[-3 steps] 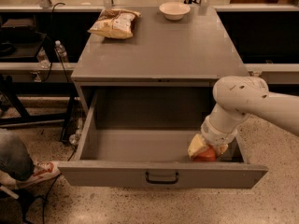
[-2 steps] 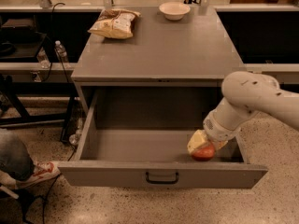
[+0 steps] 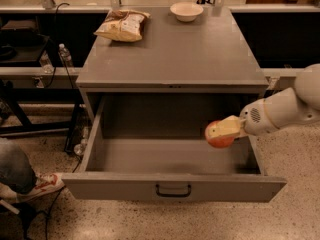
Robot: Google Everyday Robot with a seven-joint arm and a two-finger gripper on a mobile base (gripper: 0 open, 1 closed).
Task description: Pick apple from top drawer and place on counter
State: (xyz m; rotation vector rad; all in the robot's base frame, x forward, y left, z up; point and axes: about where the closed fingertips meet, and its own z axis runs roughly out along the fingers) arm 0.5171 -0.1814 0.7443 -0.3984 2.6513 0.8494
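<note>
**A:** What can you count?

**B:** There is one apple (image 3: 218, 143), one gripper (image 3: 221, 132) and one top drawer (image 3: 125, 185). The drawer is pulled open and has one black handle (image 3: 173, 190) at the middle of its front panel. One counter (image 3: 175, 54) sits above it. On the counter there is one white bowl (image 3: 186, 11) at the top centre of the frame and one chip bag (image 3: 122, 25) to its left. One shoe (image 3: 44, 182) is on the floor at the lower left.

**A:** Where is the apple?

**B:** It is right of centre in the frame, over the right part of the open drawer's interior and close to the right wall. It is clear of the drawer floor. It is well below the counter's front edge.

**A:** And relative to the gripper?

**B:** The white arm comes in from the right edge, and the gripper at its tip is clamped on the apple. The pale fingers (image 3: 228, 128) lie across the fruit's top and right side. The red underside bulges out below and to the left of them.
</note>
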